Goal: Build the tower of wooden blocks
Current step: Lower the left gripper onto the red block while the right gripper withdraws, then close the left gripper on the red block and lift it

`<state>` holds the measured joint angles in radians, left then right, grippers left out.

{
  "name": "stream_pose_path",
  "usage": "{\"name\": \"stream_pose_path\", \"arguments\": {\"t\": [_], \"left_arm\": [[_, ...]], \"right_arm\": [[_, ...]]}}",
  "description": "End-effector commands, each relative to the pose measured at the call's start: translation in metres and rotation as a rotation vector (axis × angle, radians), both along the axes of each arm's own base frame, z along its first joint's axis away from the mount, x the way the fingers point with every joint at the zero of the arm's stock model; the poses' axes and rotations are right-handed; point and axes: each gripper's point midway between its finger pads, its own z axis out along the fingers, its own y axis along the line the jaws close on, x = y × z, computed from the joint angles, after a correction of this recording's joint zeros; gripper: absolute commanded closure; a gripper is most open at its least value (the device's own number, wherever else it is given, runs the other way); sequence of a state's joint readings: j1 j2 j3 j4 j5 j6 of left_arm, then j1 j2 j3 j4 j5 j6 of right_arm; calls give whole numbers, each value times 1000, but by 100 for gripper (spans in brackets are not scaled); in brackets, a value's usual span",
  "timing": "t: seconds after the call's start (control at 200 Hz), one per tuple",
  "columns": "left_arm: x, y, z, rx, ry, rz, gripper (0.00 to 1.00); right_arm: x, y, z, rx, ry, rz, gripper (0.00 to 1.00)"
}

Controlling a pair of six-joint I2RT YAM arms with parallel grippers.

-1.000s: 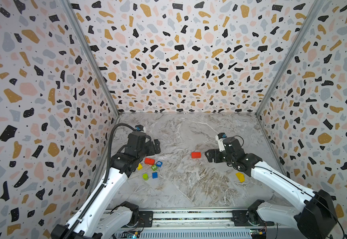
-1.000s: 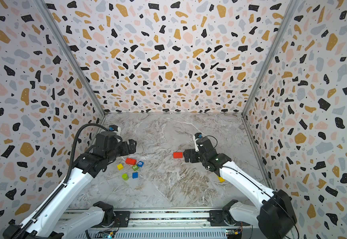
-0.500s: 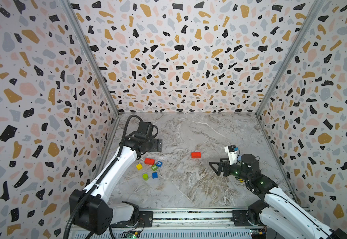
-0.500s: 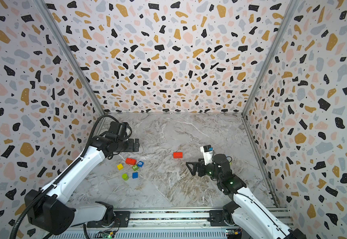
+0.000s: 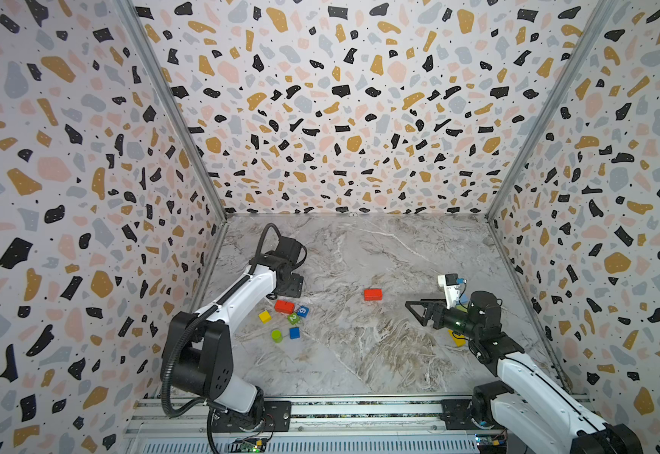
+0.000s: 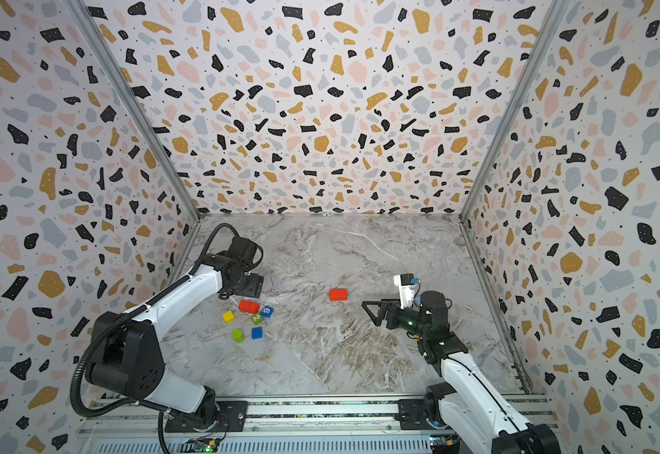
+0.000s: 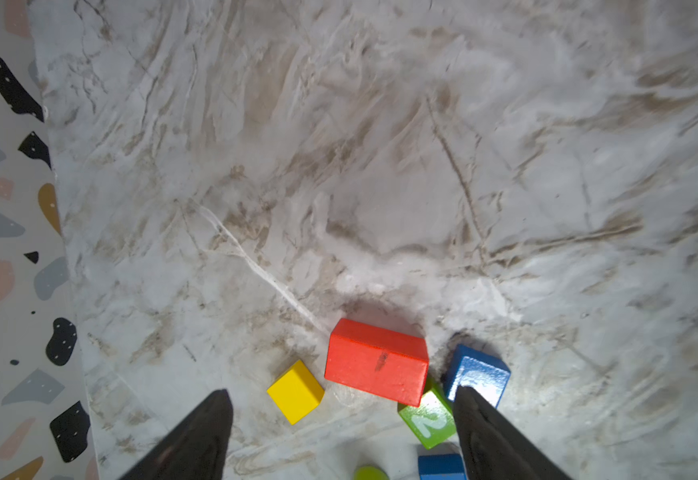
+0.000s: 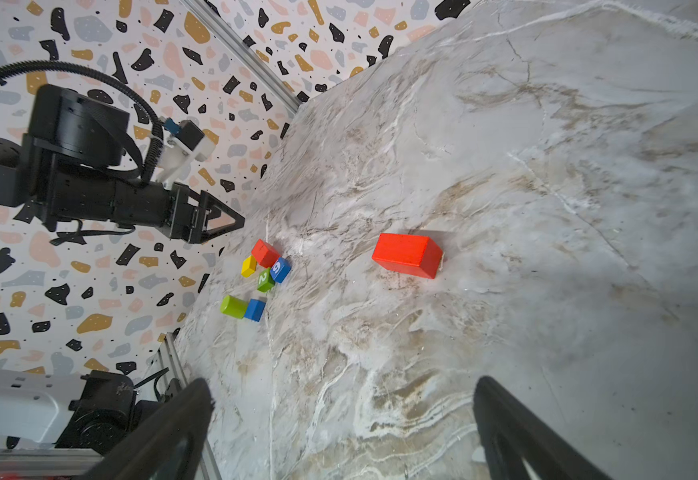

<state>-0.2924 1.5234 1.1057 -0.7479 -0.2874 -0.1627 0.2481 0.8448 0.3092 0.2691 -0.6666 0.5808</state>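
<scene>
In both top views, a marble-patterned bench (image 5: pixel 360 243) (image 6: pixel 320 243) sits boxed in on three sides by terrazzo-print walls (image 5: pixel 340 98), with a metal rail (image 5: pixel 320 408) along its front edge; the blocks for the wood block tower lie loose on the marble. Six are clustered near the left wall: a red slab (image 5: pixel 284 306), a yellow cube (image 5: pixel 264 316), a blue cube marked 9 (image 5: pixel 302 311), a green cube marked 2 (image 5: pixel 293 318), a lime cylinder (image 5: pixel 276 335) and a plain blue cube (image 5: pixel 294 333); a lone red slab (image 5: pixel 372 294) rests near mid-bench, well apart; a yellow piece (image 5: pixel 456 339) is half hidden under the right arm (image 5: pixel 517 365). The left arm (image 5: pixel 242 295) bends over the bench, with the left jaws just behind the cluster; the right jaws point toward the lone red slab, apart from it.

Left wrist view: the left jaws stand spread and hold nothing; the yellow cube (image 7: pixel 295 392) and red slab (image 7: pixel 376 368) lie just beyond their tips; one finger covers a corner of the blue cube marked 9 (image 7: pixel 478 372); bare marble fills most of the rest.

Right wrist view: the right jaws gape wide and empty over bare marble; the lone red slab (image 8: pixel 406 254) lies ahead and the cluster farther off, by the wall.
</scene>
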Motion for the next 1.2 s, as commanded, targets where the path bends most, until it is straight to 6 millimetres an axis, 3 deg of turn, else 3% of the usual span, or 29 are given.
{"name": "stream_pose_path", "arguments": {"t": [0.0, 0.2, 0.36, 0.521, 0.716, 1.196], "left_arm": [[0, 10, 1, 50, -33, -11, 17], [-8, -2, -23, -33, -14, -38, 20], [-11, -5, -30, -87, 3, -46, 10], [-14, -6, -36, -129, 10, -64, 8], [-16, -9, -56, -153, 85, -75, 12], [-8, -1, -66, -138, 121, -60, 20]], "right_arm": [[0, 4, 15, 35, -45, 26, 0], [0, 4, 12, 42, -40, 28, 0], [0, 7, 4, 50, -6, 46, 1], [-1, 10, 1, 62, 11, 64, 1], [-3, 9, 0, 57, 6, 61, 0], [-5, 9, -2, 60, 11, 66, 0]]}}
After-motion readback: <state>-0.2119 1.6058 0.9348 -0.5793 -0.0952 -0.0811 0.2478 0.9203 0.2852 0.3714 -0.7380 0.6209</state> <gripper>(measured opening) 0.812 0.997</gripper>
